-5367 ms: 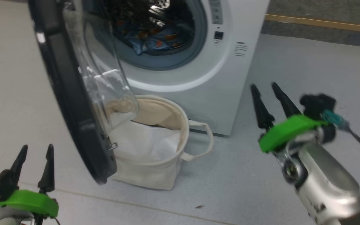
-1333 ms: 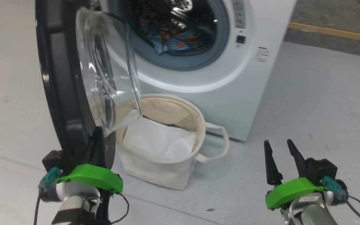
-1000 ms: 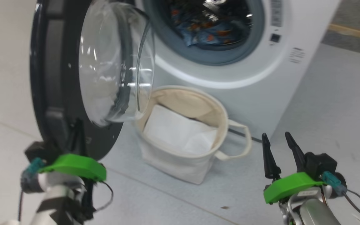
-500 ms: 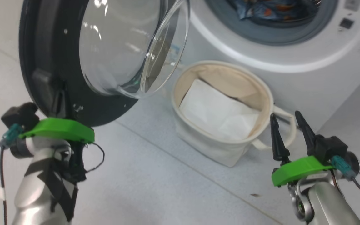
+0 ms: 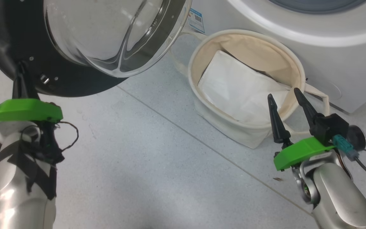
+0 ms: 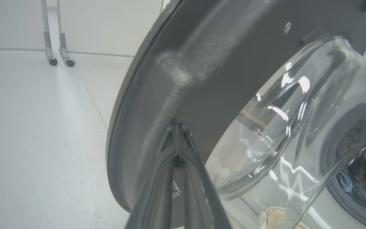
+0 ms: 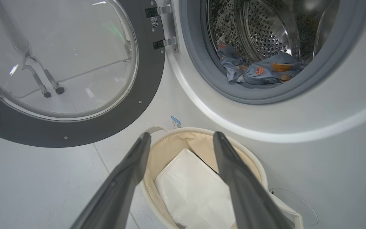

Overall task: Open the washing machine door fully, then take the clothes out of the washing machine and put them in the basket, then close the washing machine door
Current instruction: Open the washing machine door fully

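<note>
Hanging open, the washing machine door [image 5: 75, 87] shows black rim, bulging clear glass; left gripper [image 6: 177, 127] closed, right gripper [image 5: 283, 93] spread.

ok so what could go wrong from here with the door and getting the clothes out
1. The left gripper is shut and only pushes with its tips on the smooth inner rim of the washing machine door. It may slip off or skid onto the glass bowl.
2. The open right gripper hangs low at the basket, near its loop handle. Rising toward the clothes, it may snag the handle or tip the basket.
</note>
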Controlling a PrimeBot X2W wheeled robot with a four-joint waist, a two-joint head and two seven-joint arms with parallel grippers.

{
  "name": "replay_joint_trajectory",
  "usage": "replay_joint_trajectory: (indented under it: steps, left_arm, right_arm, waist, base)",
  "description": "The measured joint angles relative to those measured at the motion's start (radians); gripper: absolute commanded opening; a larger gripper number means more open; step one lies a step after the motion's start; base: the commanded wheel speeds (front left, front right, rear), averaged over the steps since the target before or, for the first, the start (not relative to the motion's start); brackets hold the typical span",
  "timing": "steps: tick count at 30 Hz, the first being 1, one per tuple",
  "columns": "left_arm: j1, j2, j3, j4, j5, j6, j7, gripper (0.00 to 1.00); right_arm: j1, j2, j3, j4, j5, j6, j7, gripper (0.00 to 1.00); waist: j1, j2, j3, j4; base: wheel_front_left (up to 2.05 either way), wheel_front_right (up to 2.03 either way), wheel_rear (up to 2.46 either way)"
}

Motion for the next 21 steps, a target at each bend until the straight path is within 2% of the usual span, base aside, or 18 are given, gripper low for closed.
replay_joint_trajectory:
  steps: [8, 14, 15, 16, 17, 18, 21]
  left_arm:
    - [-0.055, 0.0, 0.08, 0.117, 0.035, -0.044, 0.0, 0.0]
    - [-0.072, 0.002, 0.114, 0.147, 0.083, -0.068, 0.0, 0.0]
    - [-0.072, 0.001, 0.125, 0.147, 0.09, -0.07, 0.0, 0.1]
    - [-0.072, 0.002, 0.132, 0.15, 0.097, -0.079, 0.0, 0.1]
    - [-0.072, 0.002, 0.134, 0.152, 0.109, -0.085, 0.0, 0.43]
    - [-0.072, 0.002, 0.135, 0.157, 0.123, -0.085, 0.0, 1.0]
    - [-0.059, 0.007, 0.131, 0.176, 0.165, -0.089, 0.0, 1.0]
  right_arm:
    - [-0.01, -0.003, 0.0, 0.002, 0.0, 0.0, 0.0, 1.0]
    - [-0.002, -0.003, -0.023, 0.003, 0.0, 0.0, -0.002, 1.0]
    - [0.002, -0.002, -0.03, 0.003, 0.0, 0.0, -0.004, 1.0]
    - [0.008, 0.0, -0.037, 0.005, 0.0, 0.0, -0.009, 1.0]
    - [0.014, 0.003, -0.044, 0.008, 0.0, 0.0, -0.014, 1.0]
    - [0.021, 0.008, -0.048, 0.011, 0.0, 0.0, -0.016, 1.0]
    - [0.047, 0.027, -0.053, 0.026, 0.001, 0.0, -0.03, 1.0]
  waist:
    - [0.0, 0.0, -0.005, -0.009]
    - [0.0, 0.0, -0.027, -0.016]
    - [0.0, 0.0, -0.034, -0.017]
    - [0.0, 0.0, -0.043, -0.019]
    - [0.0, 0.0, -0.053, -0.021]
    - [0.0, 0.0, -0.064, -0.025]
    - [0.0, 0.0, -0.103, -0.041]
  base:
    - [0.0, 0.0, 0.0]
    - [0.0, 0.0, 0.0]
    - [0.0, 0.0, 0.0]
    - [0.0, 0.0, 0.0]
    - [0.0, 0.0, 0.0]
    - [0.0, 0.0, 0.0]
    - [0.0, 0.0, 0.0]
